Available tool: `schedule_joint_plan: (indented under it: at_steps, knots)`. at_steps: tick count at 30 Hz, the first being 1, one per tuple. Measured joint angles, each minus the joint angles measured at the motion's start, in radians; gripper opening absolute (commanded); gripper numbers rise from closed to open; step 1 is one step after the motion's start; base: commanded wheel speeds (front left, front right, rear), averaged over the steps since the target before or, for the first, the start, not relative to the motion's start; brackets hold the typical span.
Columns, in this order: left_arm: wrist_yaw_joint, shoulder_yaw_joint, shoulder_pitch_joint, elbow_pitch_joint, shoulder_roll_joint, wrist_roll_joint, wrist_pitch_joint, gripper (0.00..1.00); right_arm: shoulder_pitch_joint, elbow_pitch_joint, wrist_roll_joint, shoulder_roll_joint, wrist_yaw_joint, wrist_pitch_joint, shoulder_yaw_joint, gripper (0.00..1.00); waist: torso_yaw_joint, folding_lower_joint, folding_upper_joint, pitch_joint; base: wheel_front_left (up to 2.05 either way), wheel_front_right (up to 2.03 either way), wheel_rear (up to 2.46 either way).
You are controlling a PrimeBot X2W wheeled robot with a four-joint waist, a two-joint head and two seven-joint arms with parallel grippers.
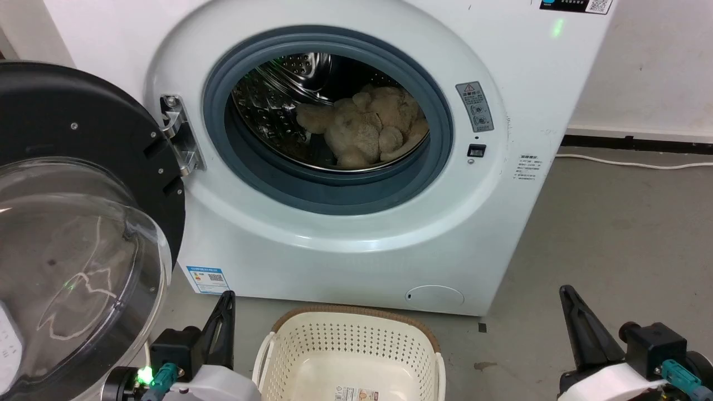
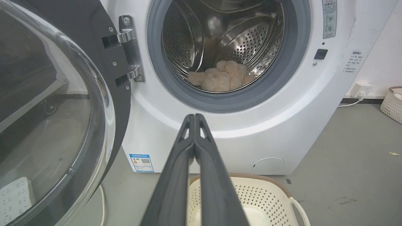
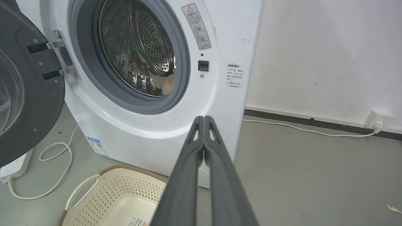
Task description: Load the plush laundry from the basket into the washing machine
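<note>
Shaggy cream-beige plush laundry point(image 1: 365, 125) lies inside the white washing machine point(image 1: 345, 245) on a grey concrete floor point(image 1: 613, 234). Its sticker point(image 1: 474, 106) text is unreadable. My left gripper point(image 1: 227, 296) and right gripper point(image 1: 565, 292) are closed, empty.

plush laundry point(image 1: 365, 128) in washing machine point(image 1: 345, 234) drum | door open | basket point(image 1: 348, 356) empty

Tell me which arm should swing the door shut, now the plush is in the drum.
Left, probably. The open door hangs on the robot's left, close beside the left gripper; the right gripper sits beyond the basket, farther off. Both are shut and empty.
</note>
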Motion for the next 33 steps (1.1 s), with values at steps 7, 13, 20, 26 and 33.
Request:
schedule_joint_plan:
  at_steps: [7, 13, 20, 26, 33]
  knots:
    - [0.001, 0.008, 0.0, -0.009, -0.005, 0.012, 0.016, 0.0, -0.004, -0.001, -0.01, 0.0, 0.0, 0.016, 0.006, 0.0, -0.006, -0.0002, 0.0, 0.001, 0.0, 0.0, 0.0]
    - [0.001, 0.014, -0.001, -0.019, -0.008, 0.023, 0.028, 0.0, -0.016, -0.002, -0.017, 0.0, 0.0, 0.027, 0.01, 0.0, -0.011, -0.0002, 0.0, 0.002, 0.0, 0.0, 0.0]
    - [0.001, 0.024, -0.001, -0.03, -0.011, 0.038, 0.043, 0.0, -0.019, -0.003, -0.02, 0.0, 0.0, 0.044, 0.015, 0.0, -0.016, -0.0002, 0.0, 0.004, 0.0, 0.0, 0.0]
    - [0.003, 0.032, -0.001, -0.038, -0.015, 0.049, 0.054, 0.0, -0.023, -0.005, -0.027, 0.0, 0.0, 0.053, 0.019, 0.0, -0.021, -0.0001, 0.0, 0.005, 0.0, 0.0, 0.0]
    - [0.009, 0.043, -0.005, -0.053, -0.024, 0.065, 0.071, 0.0, -0.024, -0.007, -0.037, 0.0, 0.0, 0.072, 0.027, 0.0, -0.028, -0.0001, 0.0, 0.006, 0.0, 0.0, 0.0]
